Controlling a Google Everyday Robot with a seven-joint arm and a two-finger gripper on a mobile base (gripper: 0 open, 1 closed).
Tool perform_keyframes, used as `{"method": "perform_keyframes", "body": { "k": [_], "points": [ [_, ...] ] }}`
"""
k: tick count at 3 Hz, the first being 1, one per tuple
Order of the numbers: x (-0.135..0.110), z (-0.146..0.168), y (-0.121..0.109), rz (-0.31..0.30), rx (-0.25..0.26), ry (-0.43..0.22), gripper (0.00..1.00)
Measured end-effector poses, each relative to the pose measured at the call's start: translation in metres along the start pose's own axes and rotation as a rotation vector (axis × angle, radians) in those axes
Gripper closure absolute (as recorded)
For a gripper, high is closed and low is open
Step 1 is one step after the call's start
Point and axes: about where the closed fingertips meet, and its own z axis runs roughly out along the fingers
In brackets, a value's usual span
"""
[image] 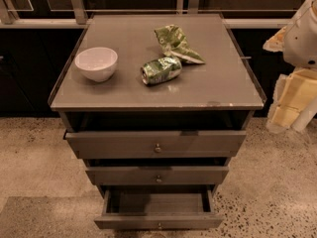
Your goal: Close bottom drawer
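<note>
The bottom drawer is the lowest of three grey-brown drawers in the cabinet. It stands pulled out toward me, and its inside shows as bare. Its small round knob is at the centre of the thin front. My arm and gripper are at the right edge of the camera view, beside the cabinet's right side well above the height of its top. The gripper is well up and to the right of the bottom drawer and touches nothing.
The top drawer and middle drawer stick out a little. On the cabinet top are a white bowl, a crushed green can and a crumpled green bag. Speckled floor lies around the cabinet, and a dark wall stands behind it.
</note>
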Motion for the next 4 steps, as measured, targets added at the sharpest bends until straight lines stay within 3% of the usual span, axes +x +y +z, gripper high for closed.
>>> {"method": "perform_keyframes", "body": {
  "k": [1,2,3,4],
  "points": [
    [0.000,0.000,0.000,0.000,0.000,0.000,0.00],
    [0.012,0.019,0.014,0.008,-0.013,-0.059,0.00],
    [0.016,0.048,0.055,0.004,-0.011,-0.192,0.00],
    [0.009,0.106,0.099,0.035,-0.036,-0.352,0.00]
  ]
}}
